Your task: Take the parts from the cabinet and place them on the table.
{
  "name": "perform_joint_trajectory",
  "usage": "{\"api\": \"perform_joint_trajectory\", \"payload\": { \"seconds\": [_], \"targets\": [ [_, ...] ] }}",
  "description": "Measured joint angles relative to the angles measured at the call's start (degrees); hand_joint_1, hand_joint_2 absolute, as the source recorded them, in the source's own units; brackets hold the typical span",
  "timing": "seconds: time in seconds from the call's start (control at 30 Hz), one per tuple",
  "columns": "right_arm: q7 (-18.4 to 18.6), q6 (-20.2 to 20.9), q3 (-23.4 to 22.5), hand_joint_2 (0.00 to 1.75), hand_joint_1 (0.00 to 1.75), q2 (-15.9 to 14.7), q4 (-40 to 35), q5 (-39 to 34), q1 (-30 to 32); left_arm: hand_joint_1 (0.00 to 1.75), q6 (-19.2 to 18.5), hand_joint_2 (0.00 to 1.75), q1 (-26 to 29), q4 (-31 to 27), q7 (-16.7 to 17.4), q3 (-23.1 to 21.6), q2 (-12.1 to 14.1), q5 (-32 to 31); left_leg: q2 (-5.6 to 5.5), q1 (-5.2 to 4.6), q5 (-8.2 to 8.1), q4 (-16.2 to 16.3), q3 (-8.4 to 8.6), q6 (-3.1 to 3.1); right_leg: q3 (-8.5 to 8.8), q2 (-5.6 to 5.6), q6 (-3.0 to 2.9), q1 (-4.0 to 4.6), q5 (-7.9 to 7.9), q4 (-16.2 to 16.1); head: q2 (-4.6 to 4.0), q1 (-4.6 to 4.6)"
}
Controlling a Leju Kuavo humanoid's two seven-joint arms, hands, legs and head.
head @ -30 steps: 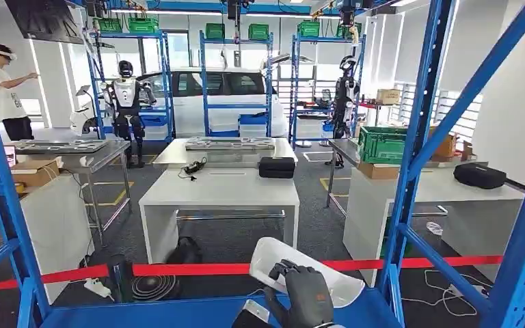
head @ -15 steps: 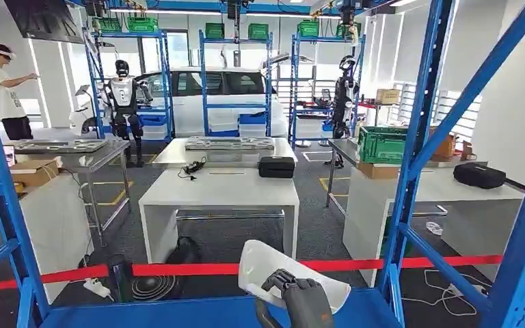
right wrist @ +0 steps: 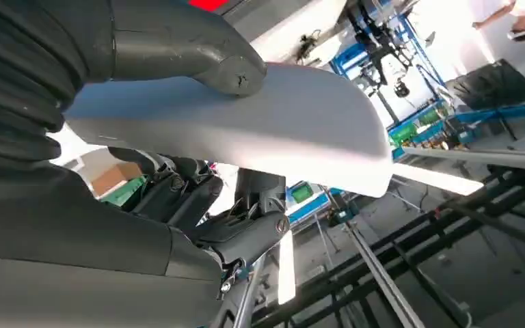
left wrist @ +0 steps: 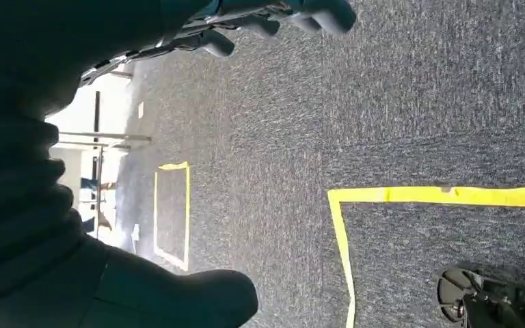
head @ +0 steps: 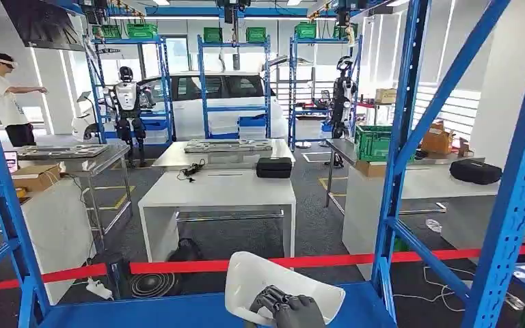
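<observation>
A white curved plastic part (head: 266, 280) hangs just above the blue cabinet shelf (head: 171, 311) at the bottom of the head view. My right hand (head: 288, 311) grips it from below, dark fingers curled over its near edge. In the right wrist view the thumb (right wrist: 184, 48) presses on the white part (right wrist: 260, 123) and the fingers close under it. My left hand (left wrist: 75, 89) hangs over grey carpet, its fingers (left wrist: 287, 17) and thumb (left wrist: 198, 297) apart with nothing between them. Beyond the shelf stands a white table (head: 219, 188).
Blue cabinet uprights (head: 400, 137) and diagonal braces frame the view left and right. A red barrier tape (head: 178, 265) runs across behind the shelf. A black case (head: 274, 167) and cables lie on the white table. A person (head: 10, 102) with a headset stands far left.
The right hand with the white part has sunk lower and drifted left in the picture. The camera has also shifted slightly, moving the cabinet posts leftward.
</observation>
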Motion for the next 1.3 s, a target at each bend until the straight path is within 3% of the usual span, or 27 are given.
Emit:
{"api": "perform_joint_trajectory", "payload": {
  "seconds": [0.03,0.07,0.1,0.17,0.2,0.23,0.27,0.33,0.37,0.4,0.5,0.57,0.6,0.67,0.7,0.73,0.8,0.87,0.9,0.93,1.03,1.07,1.13,1.2,1.23,1.27,1.3],
  "targets": [
    [0.35,0.04,0.04,1.75,1.75,0.00,-0.11,0.17,-0.01,0.00,0.00,1.75,0.11,0.00,0.00,0.00,0.04,0.00,-0.03,0.09,0.47,-0.24,-0.46,-0.50,-0.39,-0.12,-0.73,-0.10,0.69,-0.33,0.00,0.04],
    [0.59,0.15,0.04,1.75,1.75,0.11,-0.26,0.44,-0.04,0.00,0.00,1.75,0.12,0.00,-0.02,0.00,0.09,-0.02,-0.03,0.28,-0.67,0.47,-0.96,-0.70,-0.92,-0.27,-1.21,-0.34,1.33,-0.47,0.00,0.02],
    [0.94,0.35,0.07,1.75,1.75,0.13,-0.48,0.72,0.12,0.00,0.00,1.75,0.11,0.00,0.00,0.00,0.07,-0.02,0.02,0.22,-4.00,2.95,-2.04,-0.79,-1.62,-0.25,-1.67,-0.36,1.93,-0.49,0.00,-0.15],
    [1.38,0.94,0.15,1.75,1.75,0.26,-1.03,1.40,0.52,0.00,0.02,1.75,0.14,0.02,0.02,0.00,0.02,-0.02,0.03,0.23,-10.30,11.44,-4.52,-1.16,-3.08,-0.29,-1.85,-0.23,3.05,-0.47,-0.02,-0.24],
    [1.59,1.09,0.28,1.75,1.75,0.39,-1.26,1.79,0.95,0.00,0.02,1.75,0.17,0.02,-0.04,0.00,0.02,0.00,0.02,0.20,-12.08,15.36,-5.35,-1.22,-3.80,-0.34,-1.84,-0.15,3.56,-0.45,0.00,-0.24],
    [1.75,1.33,0.41,1.75,1.75,0.40,-1.42,2.05,1.45,0.00,0.02,1.75,0.23,0.02,-0.09,0.00,0.02,0.00,0.02,0.20,-12.31,17.49,-5.21,-1.21,-4.51,-0.39,-1.81,-0.06,4.10,-0.41,0.00,-0.26],
    [1.73,1.42,0.50,1.75,1.75,0.39,-1.57,2.41,2.00,0.00,0.04,1.75,0.31,0.00,-0.09,0.00,0.02,0.00,0.03,0.19,-11.29,17.01,-3.86,-1.11,-5.13,-0.43,-1.73,-0.01,4.59,-0.39,0.00,-0.26],
    [1.73,1.42,0.52,1.75,1.75,0.39,-2.16,3.30,3.12,0.00,0.04,1.75,0.49,0.00,-0.07,0.00,0.02,-0.35,0.03,0.16,-7.77,8.99,2.77,-0.66,-6.26,-0.42,-1.41,0.00,5.57,-0.37,0.00,-0.28],
    [1.75,1.42,0.52,1.75,1.75,0.39,-2.55,3.69,3.51,0.00,0.04,1.75,0.49,-0.02,-0.06,0.00,0.02,-0.68,0.00,0.12,-7.39,3.64,6.77,-0.33,-6.51,-0.39,-1.19,0.00,5.98,-0.31,0.00,-0.28],
    [1.73,1.42,0.50,1.75,1.75,0.39,-2.93,3.91,3.92,0.00,0.04,1.75,0.36,-0.02,-0.02,0.00,0.02,-0.74,-0.08,-0.14,-9.62,-0.93,9.64,-0.07,-6.80,-0.42,-0.77,0.18,6.37,-0.26,0.00,-0.35],
    [1.68,1.49,0.48,1.75,1.75,0.42,-3.48,4.22,4.43,0.00,0.04,1.75,0.45,0.00,0.24,0.00,-0.15,-1.09,-0.15,-0.67,-8.55,-0.45,8.59,0.91,-6.45,-0.48,0.35,-0.02,7.64,-0.79,0.00,-0.20],
    [1.64,1.64,0.31,1.75,1.75,0.39,-3.65,4.52,4.98,0.00,0.00,1.75,0.48,0.00,0.77,-0.02,-0.37,-1.53,0.35,-0.11,-7.27,-1.00,7.98,2.02,-6.84,-0.26,1.08,-0.13,7.43,-0.53,-0.02,-0.20],
    [1.55,2.06,0.15,1.75,1.75,0.39,-3.89,4.85,5.30,0.00,0.00,1.75,0.38,-0.02,1.16,-0.06,-0.35,-1.90,0.47,-0.17,-6.69,-1.05,7.37,2.58,-7.71,-0.27,1.34,-0.10,4.46,1.23,-0.02,-0.04],
    [0.92,2.65,-0.22,1.75,1.75,0.42,-4.00,5.42,5.93,0.00,-0.04,1.75,0.21,-0.11,2.08,-0.11,-0.31,-2.30,0.48,-0.23,-5.44,-0.98,5.91,2.87,-10.17,-0.27,1.83,-0.15,-2.27,8.97,-0.02,0.04],
    [0.07,3.06,-0.24,1.75,1.75,0.42,-4.00,5.66,6.33,0.00,-0.04,1.75,0.10,-0.09,2.66,-0.11,-0.35,-2.36,0.51,-0.31,-4.64,-0.87,4.84,2.94,-11.44,-0.25,1.98,-0.13,-4.70,13.88,-0.02,0.09],
    [-0.66,3.30,-0.24,1.75,1.75,0.44,-3.98,5.92,6.56,0.00,-0.02,1.75,0.01,-0.09,3.06,-0.11,-0.35,-2.27,0.52,-0.36,-4.05,-0.73,3.92,2.92,-11.81,-0.26,2.01,-0.12,-5.08,16.68,0.00,0.09],
    [-1.77,3.67,-0.24,1.75,1.75,1.05,-3.76,6.07,6.59,0.00,0.18,1.75,-0.30,-0.09,3.52,-0.11,-0.35,-1.68,0.60,-0.40,-2.82,-0.27,1.86,2.74,-8.84,-0.27,1.76,-0.08,-1.75,15.20,0.00,0.17],
    [-2.05,3.80,-0.24,1.75,1.75,1.68,-3.67,6.12,6.42,0.00,0.22,1.75,-0.60,-0.09,3.61,-0.11,-0.35,-1.51,0.58,-0.41,-1.87,0.21,0.32,2.43,-1.86,-0.28,1.16,0.08,0.86,6.32,-0.02,0.20],
    [-2.14,3.80,-0.24,1.75,1.75,2.03,-3.67,6.12,6.15,0.00,0.22,1.75,-0.78,-0.09,3.61,-0.11,-0.44,-1.49,0.55,-0.43,-1.40,0.55,-0.15,2.17,2.07,-0.31,0.55,0.29,-1.30,0.51,0.00,0.26],
    [-2.27,3.78,-0.24,1.75,1.75,2.32,-3.67,6.12,6.14,0.00,0.24,1.75,-0.86,-0.09,3.63,-0.11,-0.44,-1.46,0.43,-0.54,-0.93,0.58,-0.29,1.73,3.03,-0.36,0.43,0.59,-1.67,-1.02,0.00,0.13],
    [-3.25,4.50,-0.24,1.75,1.75,2.73,-3.61,5.75,5.77,0.00,0.72,1.75,-0.93,-0.09,3.50,-0.09,-0.46,-0.57,0.46,-0.43,0.53,-0.36,-0.08,0.53,2.02,-0.24,-0.60,1.06,-0.68,-1.30,0.00,0.15],
    [-3.96,5.01,-0.20,1.75,1.75,3.06,-3.50,5.29,5.41,0.00,0.81,1.75,-0.85,-0.09,3.26,0.02,-0.33,0.07,0.33,-0.37,0.73,-0.32,-0.68,0.21,1.43,-0.44,-1.13,0.39,0.44,-1.87,-0.02,0.13],
    [-5.31,6.47,0.74,1.75,1.75,4.54,-2.80,3.48,3.44,0.00,1.53,1.75,-0.51,-0.09,1.77,0.85,-0.26,1.92,0.14,-0.31,-5.40,3.90,-2.36,-0.30,-0.26,-0.42,-1.93,0.18,1.95,-1.90,-0.07,-0.02],
    [-5.68,7.28,2.14,1.75,1.75,5.64,-2.01,2.07,2.08,0.00,2.69,1.75,-0.08,-0.09,0.68,1.57,-0.20,2.78,0.15,-0.20,-11.32,12.49,-4.44,-0.84,-2.04,-0.29,-1.92,0.21,3.40,-1.86,-0.09,-0.20],
    [-5.66,7.43,2.82,1.75,1.75,6.01,-1.60,1.73,1.88,0.00,3.08,1.75,0.13,-0.09,0.42,1.92,-0.20,2.99,0.14,-0.20,-12.31,16.02,-4.95,-0.98,-2.76,-0.37,-1.82,0.22,4.04,-1.83,-0.07,-0.24],
    [-5.64,7.48,3.30,1.75,1.75,6.32,-1.29,1.57,1.81,0.00,3.28,1.75,0.36,-0.09,0.26,2.27,-0.20,3.06,0.17,-0.16,-11.35,17.57,-4.43,-1.06,-3.60,-0.56,-1.69,0.20,4.75,-1.76,-0.09,-0.28],
    [-5.53,7.50,3.61,1.75,1.75,6.47,-1.09,1.33,1.66,0.00,3.34,1.75,0.55,-0.09,0.24,2.47,-0.20,3.10,0.17,-0.11,-9.33,16.59,-2.79,-1.12,-4.41,-0.73,-1.51,0.14,5.37,-1.66,-0.09,-0.31]
  ]
}}
